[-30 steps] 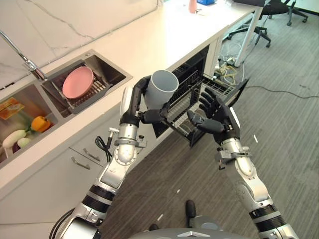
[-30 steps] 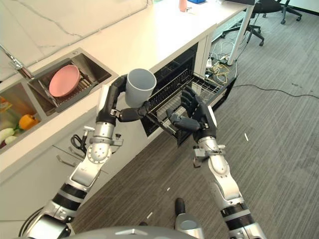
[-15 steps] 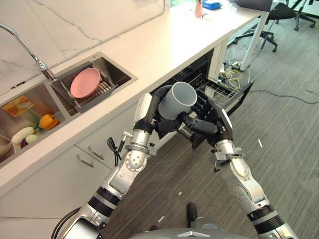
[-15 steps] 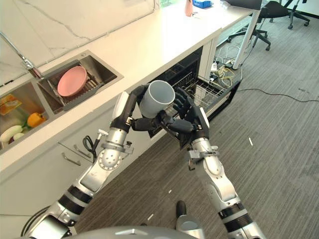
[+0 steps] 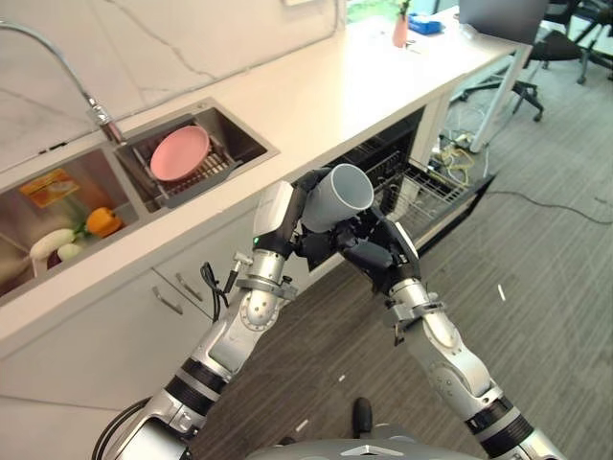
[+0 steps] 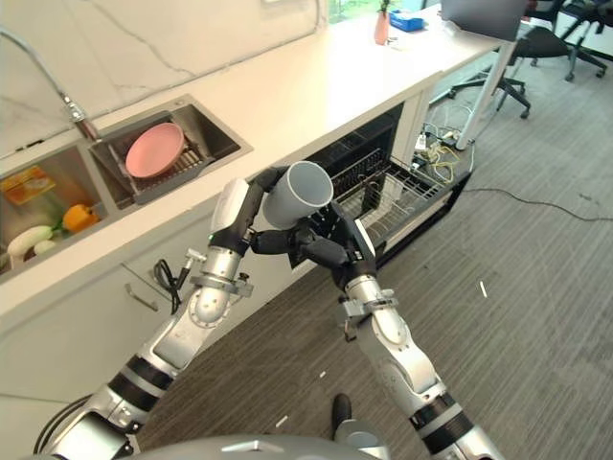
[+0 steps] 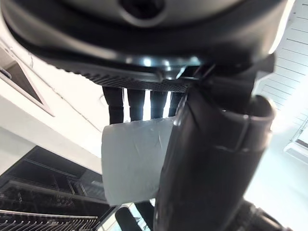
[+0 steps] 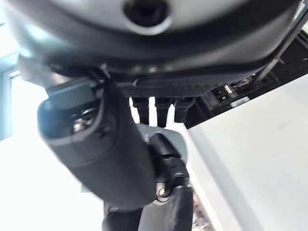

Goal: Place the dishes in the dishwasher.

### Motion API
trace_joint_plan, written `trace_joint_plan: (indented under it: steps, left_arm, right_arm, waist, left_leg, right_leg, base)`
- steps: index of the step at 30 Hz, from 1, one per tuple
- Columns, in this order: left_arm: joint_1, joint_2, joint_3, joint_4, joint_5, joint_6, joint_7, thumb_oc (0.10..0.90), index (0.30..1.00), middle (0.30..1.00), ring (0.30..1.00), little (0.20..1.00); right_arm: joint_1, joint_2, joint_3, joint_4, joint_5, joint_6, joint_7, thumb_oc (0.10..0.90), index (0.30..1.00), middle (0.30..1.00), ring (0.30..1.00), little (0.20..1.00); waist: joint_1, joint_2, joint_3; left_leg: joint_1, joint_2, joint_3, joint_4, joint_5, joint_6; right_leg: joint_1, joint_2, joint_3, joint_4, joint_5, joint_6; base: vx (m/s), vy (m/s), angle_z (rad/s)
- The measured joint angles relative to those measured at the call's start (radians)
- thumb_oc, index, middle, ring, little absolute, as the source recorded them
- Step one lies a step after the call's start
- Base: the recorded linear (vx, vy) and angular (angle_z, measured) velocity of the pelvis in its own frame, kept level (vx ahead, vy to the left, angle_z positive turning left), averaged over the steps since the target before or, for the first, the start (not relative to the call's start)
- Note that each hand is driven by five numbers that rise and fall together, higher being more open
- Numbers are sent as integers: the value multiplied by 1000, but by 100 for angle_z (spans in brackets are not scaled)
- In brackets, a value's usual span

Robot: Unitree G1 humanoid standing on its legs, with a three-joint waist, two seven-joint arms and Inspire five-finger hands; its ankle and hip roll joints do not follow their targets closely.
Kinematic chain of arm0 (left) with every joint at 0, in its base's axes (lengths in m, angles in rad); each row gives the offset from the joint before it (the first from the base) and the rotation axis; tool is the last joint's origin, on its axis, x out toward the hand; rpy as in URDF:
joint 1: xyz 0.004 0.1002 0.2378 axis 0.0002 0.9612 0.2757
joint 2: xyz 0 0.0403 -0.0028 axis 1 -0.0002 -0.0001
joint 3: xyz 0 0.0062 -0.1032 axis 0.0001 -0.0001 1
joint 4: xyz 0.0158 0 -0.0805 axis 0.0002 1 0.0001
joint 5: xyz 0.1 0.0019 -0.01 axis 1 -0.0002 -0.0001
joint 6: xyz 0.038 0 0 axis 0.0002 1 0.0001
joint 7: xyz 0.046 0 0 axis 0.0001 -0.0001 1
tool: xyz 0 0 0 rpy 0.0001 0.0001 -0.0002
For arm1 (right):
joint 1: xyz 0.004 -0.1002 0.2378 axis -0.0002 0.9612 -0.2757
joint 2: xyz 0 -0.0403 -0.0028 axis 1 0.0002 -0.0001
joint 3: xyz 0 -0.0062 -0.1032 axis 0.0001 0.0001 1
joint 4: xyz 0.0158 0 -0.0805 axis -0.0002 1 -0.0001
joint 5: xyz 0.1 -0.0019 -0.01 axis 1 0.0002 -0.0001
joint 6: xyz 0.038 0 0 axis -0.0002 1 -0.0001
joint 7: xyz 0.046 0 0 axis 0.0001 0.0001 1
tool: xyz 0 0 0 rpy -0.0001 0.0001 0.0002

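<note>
A grey cup (image 5: 341, 195) is held in the air in front of the counter (image 5: 287, 96), just beside the open dishwasher (image 5: 402, 168), tilted so its open mouth faces up and toward the dishwasher. The left hand (image 5: 308, 230) grips it from below and behind, with fingers (image 7: 137, 103) curled around the far side of the cup's wall and the thumb (image 7: 207, 159) pressed against the near side. The right hand (image 5: 374, 251) sits right under the cup, touching or almost touching the left hand; its fingers reach toward the cup's base, but whether they actually close on the cup cannot be told. Behind both hands, the dishwasher's wire rack (image 5: 426, 187) is pulled out over the lowered door. Farther along the counter, well apart from the cup, a pink plate (image 5: 179, 153) leans in a rack inside the sink (image 5: 244, 144). The next basin (image 5: 29, 192) holds an orange pepper (image 5: 100, 220) and some pale vegetables (image 5: 53, 244), with a tap (image 5: 57, 67) arching above.
</note>
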Motion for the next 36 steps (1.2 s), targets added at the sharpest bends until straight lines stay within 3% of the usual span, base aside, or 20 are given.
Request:
trace_joint_plan:
  steps: [1, 4, 7, 11, 22, 29, 36]
  left_arm:
    - [-9, -8, -12, 37, -7, -2, -1, 400, 300, 300, 300, 300]
    - [25, 67, -17, 21, -19, -8, -50, 400, 300, 300, 300, 300]
    - [52, 70, -9, -22, 1, 0, -47, 400, 300, 300, 300, 300]
    - [-31, 64, -17, 20, 3, -13, -42, 400, 300, 300, 300, 300]
    - [-19, 29, -16, 65, -42, -19, -18, 400, 300, 300, 300, 300]
    - [57, -11, 23, 68, -142, -40, 0, 400, 300, 300, 300, 300]
    - [120, -10, 20, 75, -256, -45, -43, 400, 300, 300, 300, 300]
  right_arm:
    - [7, -20, -8, 5, 3, 10, 1, 800, 900, 900, 900, 900]
    - [18, -2, 16, 34, 28, 23, 15, 800, 900, 900, 900, 900]
    - [16, -28, 17, 15, 23, 36, 32, 800, 900, 900, 900, 900]
    - [16, 28, -19, 3, 51, 27, 27, 800, 900, 900, 900, 900]
    - [16, 28, 7, 16, 263, 19, 24, 800, 900, 900, 900, 900]
    - [22, 65, 11, 20, 322, 9, 10, 800, 900, 900, 900, 900]
    - [21, 86, 7, 19, 340, -51, 11, 800, 900, 900, 900, 900]
  waist:
    - [7, -2, -1]
    - [3, -11, -4]
    - [12, -12, -4]
    - [1, -9, -6]
    - [-2, 12, -18]
    - [0, 20, -23]
    - [8, 25, -26]
  left_leg:
    - [-1, -2, -4, 1, 2, 2]
    - [-10, -1, -4, 0, 2, 3]
    - [-3, -1, -5, 1, 2, 2]
    - [-1, -4, -6, 0, 4, 4]
    - [0, 0, -2, 0, 4, 3]
    - [1, 2, -3, -4, 6, 1]
    - [2, 2, -5, -2, 6, 1]
  right_leg:
    - [2, -3, -6, 1, 0, 0]
    - [-1, -2, -7, 1, 0, 0]
    - [0, -2, -10, 0, -2, 0]
    - [3, -5, -10, 1, -4, 4]
    - [2, -1, -9, 1, -1, 0]
    - [4, 0, -10, 0, -4, 3]
    - [6, 0, -13, 0, -4, 3]
  base:
    - [-60, -18, 16]
    - [16, 0, 1]
    - [30, 9, 6]
    - [4, 7, -2]
    - [0, 0, 0]
    - [0, 0, 0]
    - [0, 0, 0]
